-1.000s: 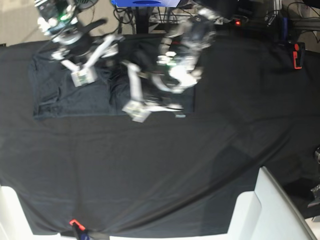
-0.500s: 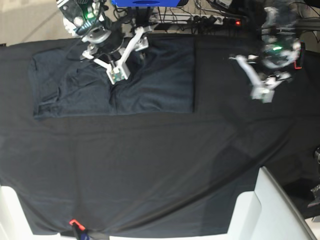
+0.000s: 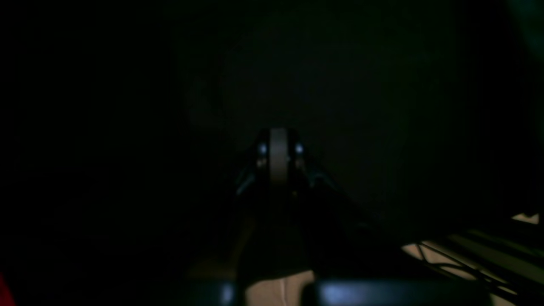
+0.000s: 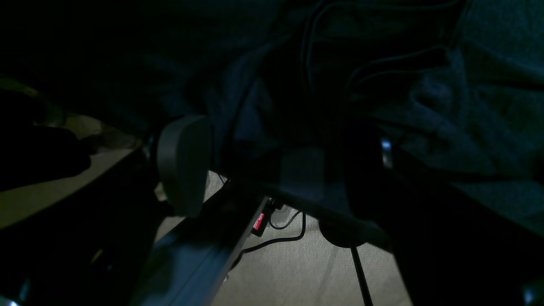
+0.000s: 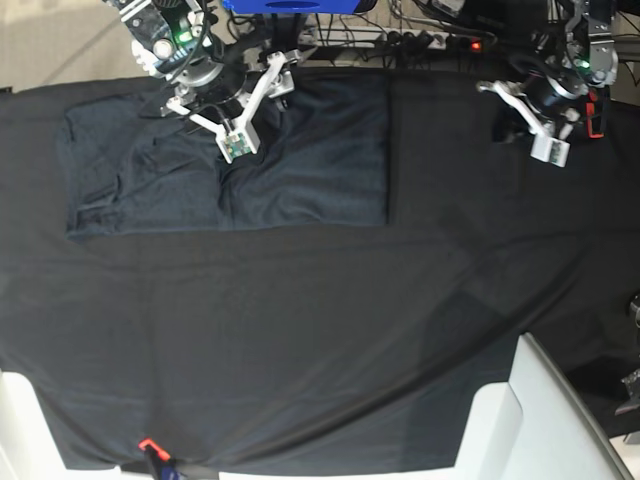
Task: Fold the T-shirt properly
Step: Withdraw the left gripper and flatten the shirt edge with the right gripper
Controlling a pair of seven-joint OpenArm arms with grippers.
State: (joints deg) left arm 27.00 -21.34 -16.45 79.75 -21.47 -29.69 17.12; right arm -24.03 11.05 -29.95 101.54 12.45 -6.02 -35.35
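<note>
The T-shirt (image 5: 300, 170) lies as a flat charcoal rectangle at the table's back left, with creases on its left half. My right gripper (image 5: 258, 113) hangs open over the shirt's back edge, holding nothing. In the right wrist view its grey left finger (image 4: 182, 165) stands well apart from the dark right one, and rumpled T-shirt (image 4: 467, 106) cloth lies ahead. My left gripper (image 5: 549, 147) is over bare cloth at the back right, far from the shirt. In the dark left wrist view the left gripper (image 3: 278, 153) is shut and empty.
A black cloth (image 5: 300, 350) covers the whole table. A white bin (image 5: 540, 420) stands at the front right corner. A red clamp (image 5: 150, 445) grips the front edge and another red clamp (image 5: 597, 110) the right back. Cables and a power strip (image 5: 430, 40) run behind the table.
My left gripper swung from over the shirt's middle to the back right of the table. My right gripper moved right and toward the shirt's back edge, staying open.
</note>
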